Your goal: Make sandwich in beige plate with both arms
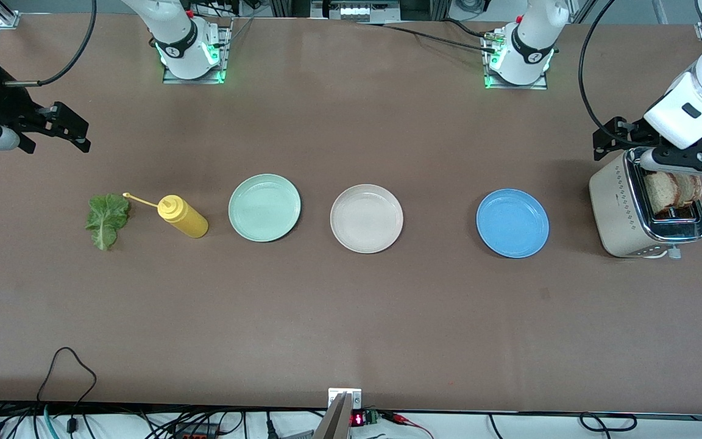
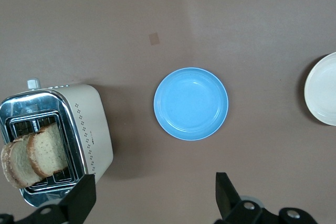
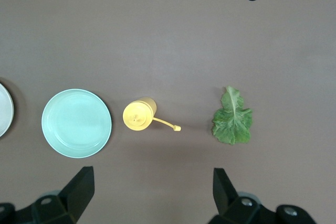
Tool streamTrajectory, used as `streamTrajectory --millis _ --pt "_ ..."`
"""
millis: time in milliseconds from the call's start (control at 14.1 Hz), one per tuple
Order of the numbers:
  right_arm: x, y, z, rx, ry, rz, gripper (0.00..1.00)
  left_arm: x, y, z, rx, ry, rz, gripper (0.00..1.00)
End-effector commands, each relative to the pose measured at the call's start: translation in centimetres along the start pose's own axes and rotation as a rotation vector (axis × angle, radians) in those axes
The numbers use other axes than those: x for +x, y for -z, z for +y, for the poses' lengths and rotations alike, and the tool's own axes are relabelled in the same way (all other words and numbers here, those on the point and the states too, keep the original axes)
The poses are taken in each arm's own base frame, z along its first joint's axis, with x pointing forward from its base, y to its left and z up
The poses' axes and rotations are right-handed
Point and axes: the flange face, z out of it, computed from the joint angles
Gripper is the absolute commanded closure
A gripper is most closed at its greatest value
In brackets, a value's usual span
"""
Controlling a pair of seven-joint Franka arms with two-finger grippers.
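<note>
Beige plate [image 1: 366, 218] is seen bare mid-bench, between mint-green plate [image 1: 264, 207] and blue plate [image 1: 512, 222]. Bread slices [image 1: 673, 190] stand in the toaster [image 1: 625, 213]. Left end effector [image 1: 662, 146] is spread above the toaster; right end effector [image 1: 52, 131] is spread above bare bench.

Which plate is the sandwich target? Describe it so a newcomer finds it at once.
Three round plates sit in a row across the middle of the brown table. The beige plate is the middle one, between the mint-green plate toward the right arm's end and the blue plate toward the left arm's end. It is the only pale, off-white one, and it is empty.
</note>
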Motion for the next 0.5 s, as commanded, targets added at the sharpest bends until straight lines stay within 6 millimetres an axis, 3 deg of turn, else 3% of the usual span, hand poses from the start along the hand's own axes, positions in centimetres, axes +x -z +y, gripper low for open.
streamTrajectory --millis 0,425 --pt "-0.7 0.3 -0.2 -0.012 -0.012 -0.003 0.00 0.3 0.5 -0.2 0.008 -0.018 -0.006 0.00" --pt "-0.7 0.2 -0.3 -0.012 -0.010 -0.003 0.00 0.2 -0.7 -0.2 0.007 -0.005 -0.075 0.00"
